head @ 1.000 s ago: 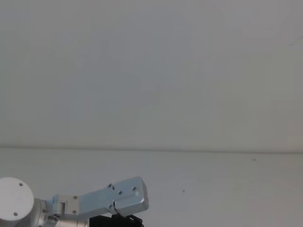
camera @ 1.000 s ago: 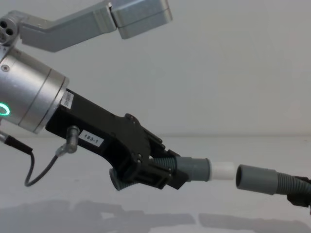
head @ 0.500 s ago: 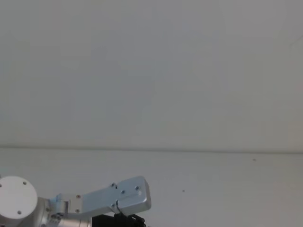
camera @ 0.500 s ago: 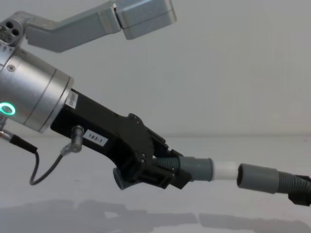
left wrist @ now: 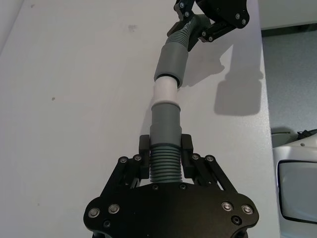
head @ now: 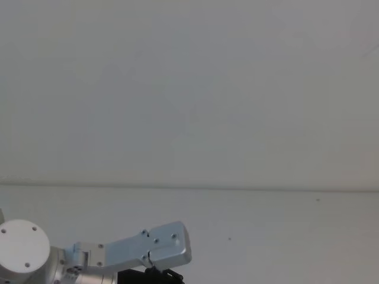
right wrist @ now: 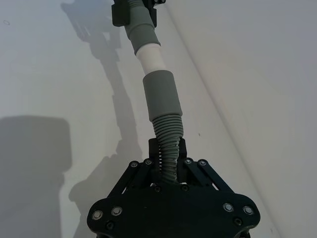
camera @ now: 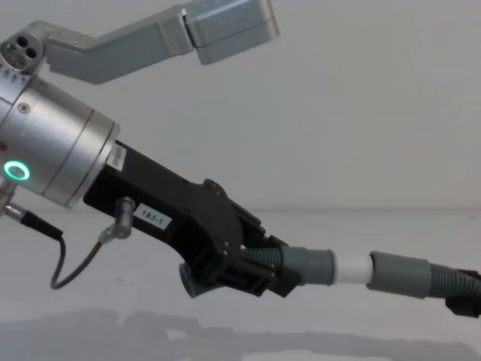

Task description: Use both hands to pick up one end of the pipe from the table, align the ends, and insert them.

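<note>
the left gripper [camera: 252, 271] and right gripper [right wrist: 168, 166] each clamped a pipe [camera: 304, 265] piece's ribbed middle — light, bendy there, so holding nearer the stiff cuffs looked wiser.

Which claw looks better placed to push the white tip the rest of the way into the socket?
Likely the left claw: it grips its pipe piece on the ribs right behind the cuff. The white tip is partly in the grey socket. The right claw holds its piece further back.
</note>
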Controlling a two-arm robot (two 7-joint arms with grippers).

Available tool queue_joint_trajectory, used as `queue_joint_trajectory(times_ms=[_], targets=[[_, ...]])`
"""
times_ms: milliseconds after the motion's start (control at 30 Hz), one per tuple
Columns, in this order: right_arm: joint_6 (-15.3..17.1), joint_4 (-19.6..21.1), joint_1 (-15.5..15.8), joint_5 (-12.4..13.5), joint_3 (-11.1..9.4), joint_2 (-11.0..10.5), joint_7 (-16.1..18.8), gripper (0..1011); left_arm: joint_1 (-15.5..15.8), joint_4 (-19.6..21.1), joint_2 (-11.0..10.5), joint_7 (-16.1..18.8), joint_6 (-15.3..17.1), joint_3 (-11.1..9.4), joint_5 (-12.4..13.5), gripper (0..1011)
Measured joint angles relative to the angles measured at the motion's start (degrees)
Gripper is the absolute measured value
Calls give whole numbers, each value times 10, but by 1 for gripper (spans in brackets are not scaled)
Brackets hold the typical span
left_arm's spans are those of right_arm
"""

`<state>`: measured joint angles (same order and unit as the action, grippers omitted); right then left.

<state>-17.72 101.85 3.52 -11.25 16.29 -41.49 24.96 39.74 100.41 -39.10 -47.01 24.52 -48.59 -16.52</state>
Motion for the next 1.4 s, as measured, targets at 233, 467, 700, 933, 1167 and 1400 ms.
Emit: queue_joint_trajectory(times_ms=[233, 467, 700, 933, 1167, 1400], targets=[[-5, 1, 0, 0, 1, -2, 1, 157, 2, -1, 0, 0, 1, -2, -2, 327], [-11, 1, 1, -1, 4, -4, 3, 157, 4, -2, 1, -1, 2, -4, -2, 327], [-16, 3, 0, -2, 9, -6, 5, 157, 6, -3, 2, -4, 1, -7, -3, 327], [-18, 3, -3, -4, 13, -6, 5, 157, 7, -2, -2, -7, 1, -8, -7, 327], [-19, 3, -5, -5, 16, -6, 6, 157, 5, 4, -8, -7, 3, -9, -11, 327], [-19, 4, -6, -6, 18, -5, 6, 157, 4, 6, -10, -6, 4, -9, -12, 327]])
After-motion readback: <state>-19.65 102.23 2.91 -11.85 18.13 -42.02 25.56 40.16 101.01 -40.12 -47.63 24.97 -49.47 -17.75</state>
